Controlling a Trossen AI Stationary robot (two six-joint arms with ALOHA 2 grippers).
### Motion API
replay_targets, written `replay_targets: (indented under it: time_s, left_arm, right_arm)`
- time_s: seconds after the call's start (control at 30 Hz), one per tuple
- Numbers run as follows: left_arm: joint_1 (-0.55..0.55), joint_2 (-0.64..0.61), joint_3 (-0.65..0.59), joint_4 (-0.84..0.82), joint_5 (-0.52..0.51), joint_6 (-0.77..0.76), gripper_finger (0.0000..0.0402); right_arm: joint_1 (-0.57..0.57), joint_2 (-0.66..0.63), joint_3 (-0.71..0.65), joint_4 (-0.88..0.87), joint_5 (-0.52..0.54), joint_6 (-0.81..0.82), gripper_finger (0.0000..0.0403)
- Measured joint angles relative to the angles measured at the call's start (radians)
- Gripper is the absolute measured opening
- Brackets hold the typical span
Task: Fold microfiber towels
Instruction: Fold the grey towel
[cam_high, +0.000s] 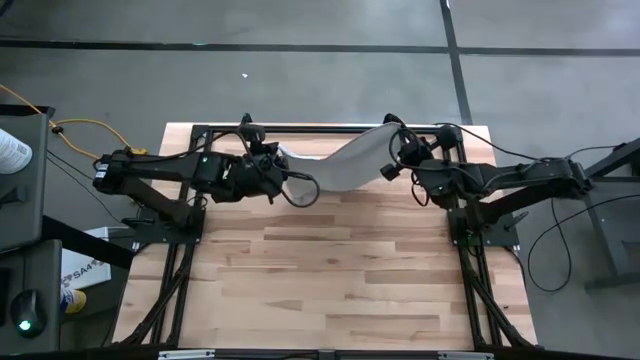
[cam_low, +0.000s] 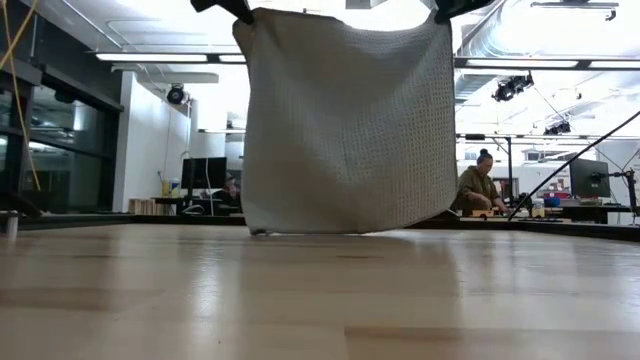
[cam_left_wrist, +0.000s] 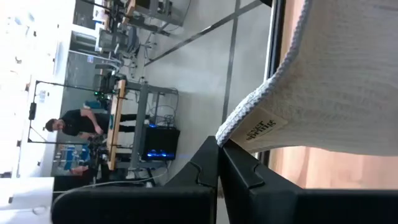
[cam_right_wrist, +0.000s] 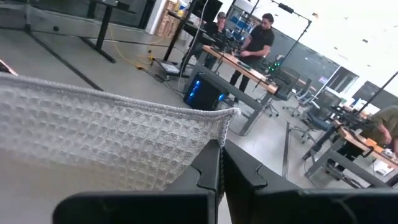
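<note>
Two grippers pinching towel by top corners: left gripper, right gripper. Hung flat at worktop far edge, lower hem just touching wood. Likely spread taut for laying flat before folding.

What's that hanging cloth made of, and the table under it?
The towel looks like soft woven fabric, matte, with a fine waffle weave; a small tan tag sits at its edge. The table looks like pale wood planks, smooth, with a slight sheen.
</note>
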Motion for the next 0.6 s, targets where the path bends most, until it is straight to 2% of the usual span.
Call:
replay_targets:
  time_s: [0.23, 0.33, 0.6]
  left_arm:
    - [0.045, -0.008, 0.0, 0.139, -0.075, 0.129, 0.0]
    - [0.046, -0.013, 0.002, 0.13, -0.066, 0.123, 0.0]
    - [0.046, -0.022, 0.001, 0.071, -0.055, 0.108, 0.0]
  right_arm:
    - [-0.044, 0.0, 0.0, 0.159, -0.046, -0.133, 0.0004]
    - [-0.047, 0.0, 0.0, 0.174, -0.077, -0.144, 0.0004]
    - [-0.063, 0.0, 0.0, 0.173, -0.071, -0.163, 0.0004]
